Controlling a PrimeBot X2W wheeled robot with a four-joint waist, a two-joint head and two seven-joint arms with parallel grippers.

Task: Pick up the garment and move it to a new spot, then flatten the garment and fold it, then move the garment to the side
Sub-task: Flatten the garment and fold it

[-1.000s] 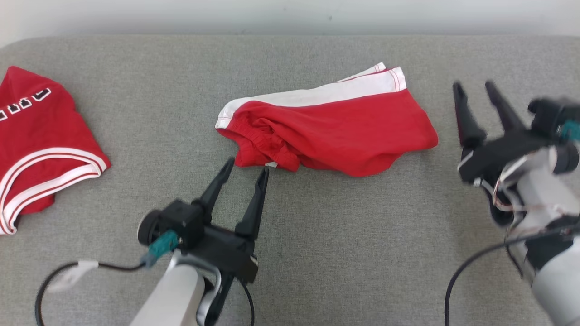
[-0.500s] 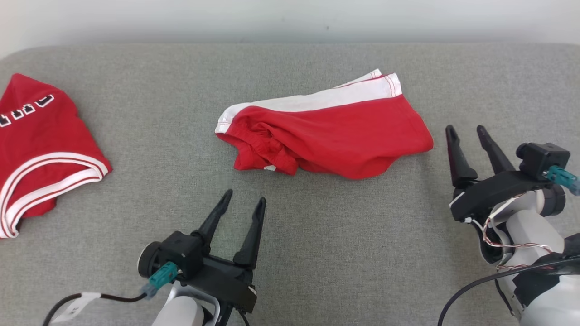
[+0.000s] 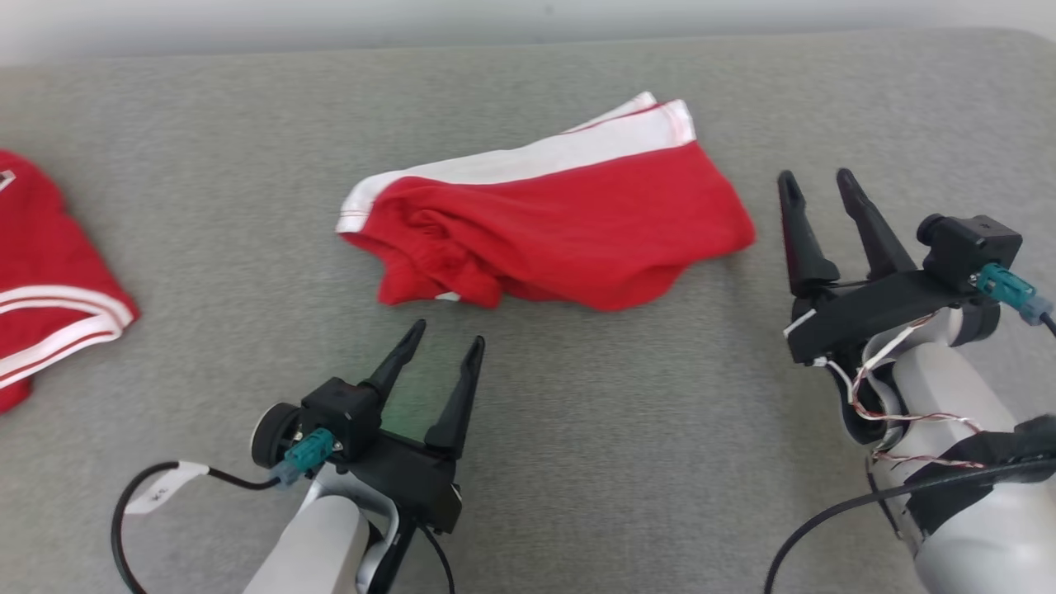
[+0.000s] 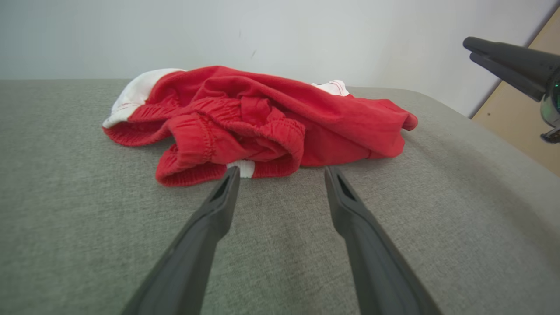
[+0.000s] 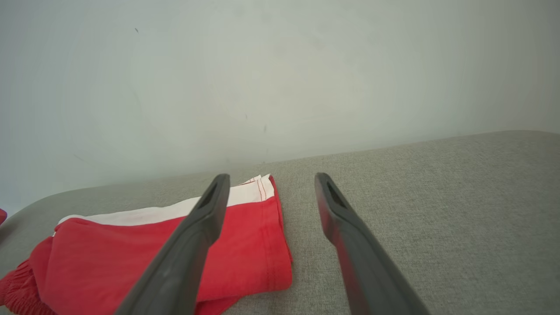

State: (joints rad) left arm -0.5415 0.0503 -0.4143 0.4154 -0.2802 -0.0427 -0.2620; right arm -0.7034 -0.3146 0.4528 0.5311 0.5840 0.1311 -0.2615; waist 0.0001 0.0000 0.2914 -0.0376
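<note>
Left claw (image 3: 450,332) wide before garment (image 3: 569,223), right claw (image 3: 817,176) beside; red jersey (image 3: 41,239) leftward.

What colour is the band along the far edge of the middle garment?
White band on a red garment; the head view shows it best.

Bare grey cushion (image 3: 594,429) near, left and right of the shorts (image 3: 569,223): passable from every near side. Blocked at far left by a second red garment (image 3: 41,247). Closed beyond the far edge by a pale wall (image 5: 280,65).
</note>
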